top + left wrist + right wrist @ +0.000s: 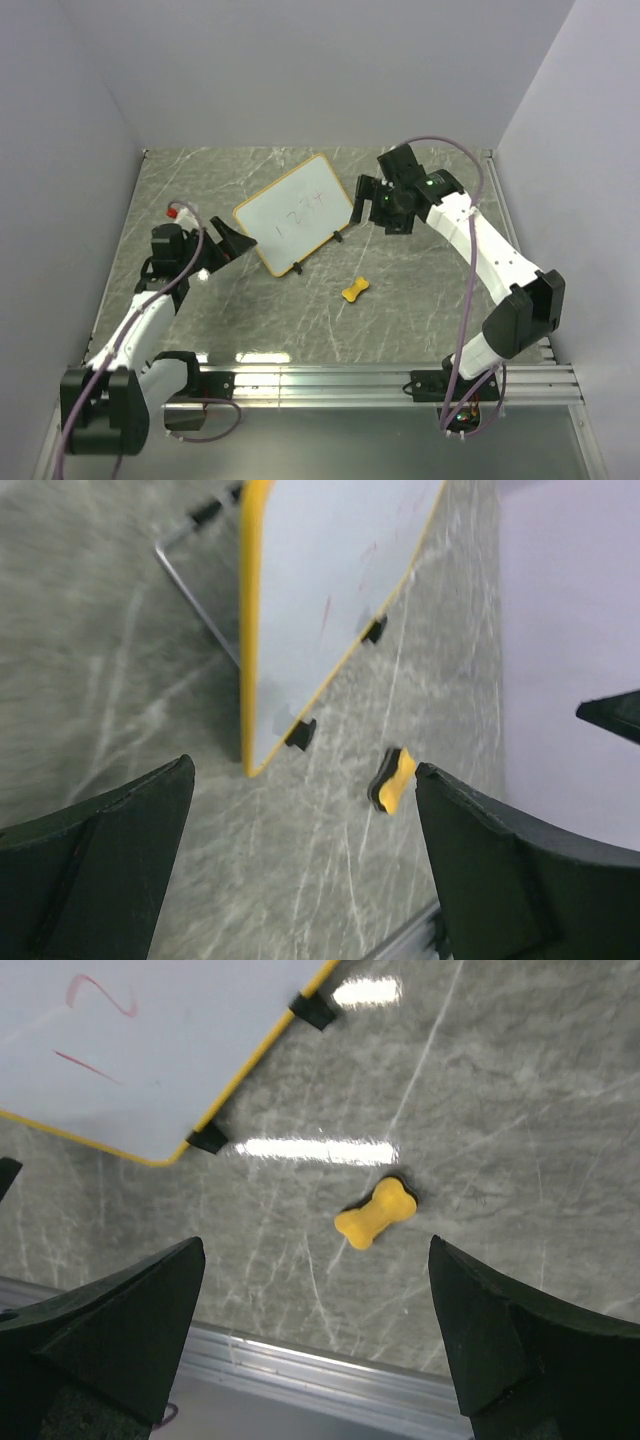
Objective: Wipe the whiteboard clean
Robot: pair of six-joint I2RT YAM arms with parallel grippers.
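The whiteboard (295,215) stands propped at an angle at mid-table, white with a yellow-orange rim, black clips and dark handwriting. It also shows in the left wrist view (320,580) and, with red strokes, in the right wrist view (130,1050). A yellow bow-tie eraser (355,290) lies on the table in front of the board's near right side, also seen in both wrist views (393,780) (377,1213). My left gripper (235,243) is open and empty beside the board's left corner (305,860). My right gripper (362,202) is open and empty above the board's right corner (315,1330).
The table is grey marble (420,300) with grey walls on three sides. An aluminium rail (380,380) runs along the near edge. A small red-and-white part shows at the left, on my left arm's wrist.
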